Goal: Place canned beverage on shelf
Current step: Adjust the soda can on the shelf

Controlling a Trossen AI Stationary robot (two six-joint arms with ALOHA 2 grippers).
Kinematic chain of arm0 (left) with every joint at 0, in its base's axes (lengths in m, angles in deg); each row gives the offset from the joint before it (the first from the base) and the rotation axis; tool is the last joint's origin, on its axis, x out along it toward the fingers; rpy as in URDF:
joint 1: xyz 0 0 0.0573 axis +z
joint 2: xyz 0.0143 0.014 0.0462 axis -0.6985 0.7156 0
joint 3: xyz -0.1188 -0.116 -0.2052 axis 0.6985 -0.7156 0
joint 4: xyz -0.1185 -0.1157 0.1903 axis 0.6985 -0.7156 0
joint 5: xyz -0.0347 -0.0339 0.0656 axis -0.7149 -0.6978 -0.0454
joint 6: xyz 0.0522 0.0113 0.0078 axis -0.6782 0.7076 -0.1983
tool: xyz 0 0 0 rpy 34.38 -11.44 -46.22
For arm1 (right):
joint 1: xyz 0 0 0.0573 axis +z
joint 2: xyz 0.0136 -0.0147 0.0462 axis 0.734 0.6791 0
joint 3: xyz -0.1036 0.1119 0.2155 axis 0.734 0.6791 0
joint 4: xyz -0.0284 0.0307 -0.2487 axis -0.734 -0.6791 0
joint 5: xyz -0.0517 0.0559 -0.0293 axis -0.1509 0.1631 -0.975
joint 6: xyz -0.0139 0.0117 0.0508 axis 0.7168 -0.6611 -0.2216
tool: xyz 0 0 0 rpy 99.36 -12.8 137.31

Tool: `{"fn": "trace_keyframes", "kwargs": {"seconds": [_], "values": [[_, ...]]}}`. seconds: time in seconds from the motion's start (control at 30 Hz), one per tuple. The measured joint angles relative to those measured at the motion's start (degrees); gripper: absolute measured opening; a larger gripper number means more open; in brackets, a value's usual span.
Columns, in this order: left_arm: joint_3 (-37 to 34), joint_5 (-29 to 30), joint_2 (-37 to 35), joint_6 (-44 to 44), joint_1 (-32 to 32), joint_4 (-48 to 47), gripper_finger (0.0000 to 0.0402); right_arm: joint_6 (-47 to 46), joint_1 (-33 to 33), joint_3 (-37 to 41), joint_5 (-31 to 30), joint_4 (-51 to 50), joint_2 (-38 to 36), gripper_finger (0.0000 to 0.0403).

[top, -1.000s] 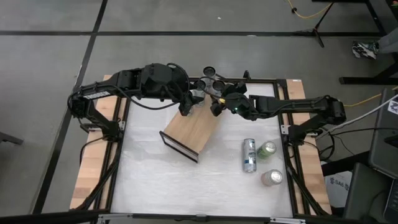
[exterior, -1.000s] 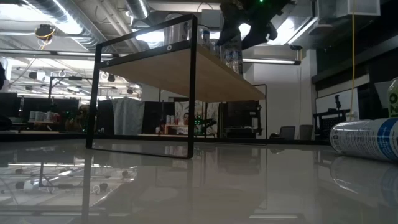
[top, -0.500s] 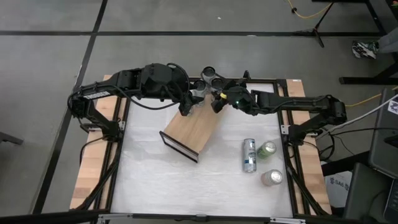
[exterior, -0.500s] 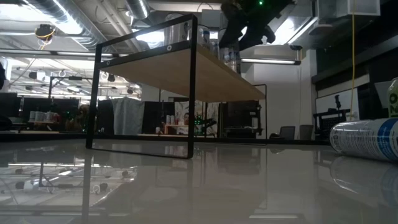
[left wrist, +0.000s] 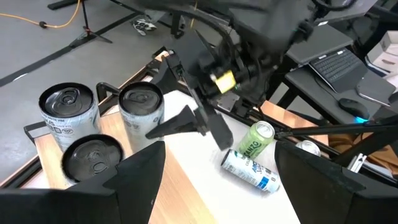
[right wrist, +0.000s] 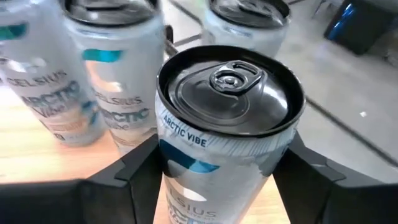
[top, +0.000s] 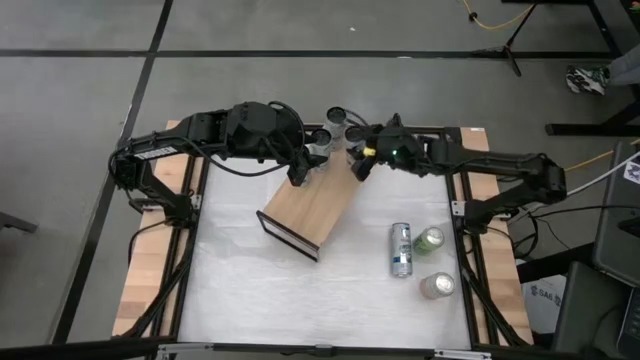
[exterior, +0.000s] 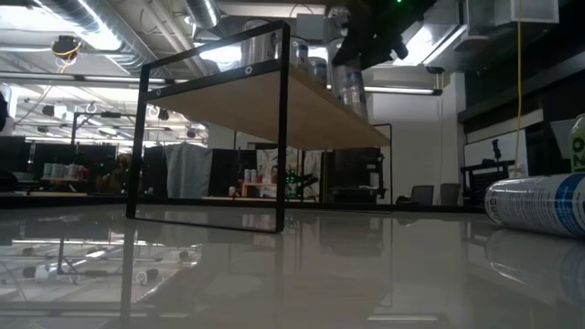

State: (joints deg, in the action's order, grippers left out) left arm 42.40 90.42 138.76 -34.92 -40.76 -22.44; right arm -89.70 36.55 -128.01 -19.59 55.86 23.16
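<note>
While I watch from above, my right gripper (top: 358,163) has stayed at the far end of the shelf (top: 305,212), at a can (right wrist: 227,134). Its fingers (right wrist: 134,180) are clamped on that can, which stands upright just beside three cans (left wrist: 99,121) already grouped there. I judge it is at or nearly on the board, so letting go should follow. My left gripper (top: 300,172) waits at the same end, fingers spread wide. Three more cans (top: 418,260) wait on the table (top: 330,300).
</note>
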Motion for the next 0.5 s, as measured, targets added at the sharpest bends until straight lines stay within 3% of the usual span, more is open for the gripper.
{"fn": "trace_keyframes", "kwargs": {"seconds": [0.27,0.5], "values": [[0.0,0.9,0.0,0.0,0.0,0.0,0.0299,3.7,-6.4,-0.1,13.9,-0.4,-0.4,0.0248],[0.0,0.9,0.0,0.0,0.0,0.0,0.0299,7.9,-7.0,-0.2,17.1,-0.6,-0.4,0.0248]]}}
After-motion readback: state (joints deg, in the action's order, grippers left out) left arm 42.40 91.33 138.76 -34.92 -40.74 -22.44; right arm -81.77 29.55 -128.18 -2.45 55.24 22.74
